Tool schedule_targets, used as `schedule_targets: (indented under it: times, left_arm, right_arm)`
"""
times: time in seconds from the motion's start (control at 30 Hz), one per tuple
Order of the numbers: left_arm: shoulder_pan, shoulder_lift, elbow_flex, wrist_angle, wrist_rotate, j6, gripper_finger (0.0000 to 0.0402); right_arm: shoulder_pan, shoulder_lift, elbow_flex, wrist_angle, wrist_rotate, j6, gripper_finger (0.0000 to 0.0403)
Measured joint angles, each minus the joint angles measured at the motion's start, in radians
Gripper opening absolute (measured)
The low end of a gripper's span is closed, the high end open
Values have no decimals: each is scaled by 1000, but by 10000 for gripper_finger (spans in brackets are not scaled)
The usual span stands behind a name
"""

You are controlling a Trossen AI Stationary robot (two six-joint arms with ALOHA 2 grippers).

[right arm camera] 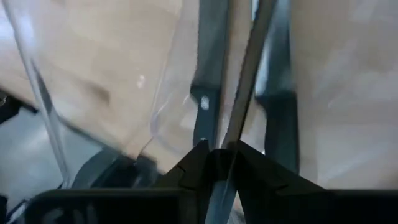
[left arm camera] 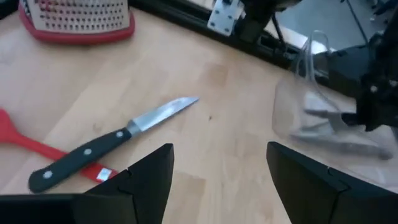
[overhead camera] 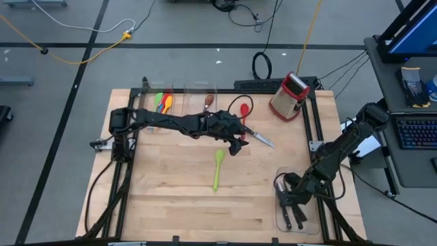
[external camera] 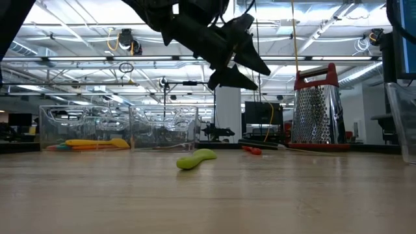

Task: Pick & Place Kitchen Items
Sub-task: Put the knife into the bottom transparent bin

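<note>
A black-handled steel knife [left arm camera: 106, 149] lies flat on the table's middle [overhead camera: 258, 136], its handle across a red spatula [left arm camera: 25, 140]. My left gripper [left arm camera: 221, 168] hangs open well above the table, beside the knife [overhead camera: 239, 142], touching nothing. A green spoon [overhead camera: 218, 167] lies flat nearer the front. My right gripper [overhead camera: 292, 205] is over the clear bin [overhead camera: 308, 222] at the near right, shut on a thin steel knife [right arm camera: 249, 74]. Two dark-handled knives [right arm camera: 205, 68] lie in that bin. My right gripper pinches the narrow steel blade [right arm camera: 239, 124] between its two fingertips. The fingers slant downward into the clear bin, and the blade runs on ahead of them, along their line. Whether its far end rests on the bin's floor, I cannot tell.
A red-and-silver box grater [overhead camera: 290, 96] stands at the far right. Clear bins [overhead camera: 179, 96] at the far left hold yellow, green and orange utensils [overhead camera: 164, 102] and a wooden spoon [overhead camera: 208, 102]. Bare wood lies around the green spoon.
</note>
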Motion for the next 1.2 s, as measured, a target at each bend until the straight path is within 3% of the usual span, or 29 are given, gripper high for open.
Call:
schedule_targets:
  times: [0.37,0.6,0.77,1.0,1.2]
  left_arm:
    - [37,-3,2,12,-30,160,260]
    - [70,-3,98,-104,-33,300,260]
    - [94,-3,170,-171,-36,423,260]
    - [132,-4,177,-223,-43,495,259]
    - [133,-4,177,-240,-40,518,259]
  right_arm:
    - [1,-12,-6,51,5,7,97]
    - [2,-92,-6,145,128,10,89]
    - [3,-167,-6,155,129,14,80]
    - [3,-262,-6,211,138,-76,67]
    - [3,-355,-6,296,324,-239,58]
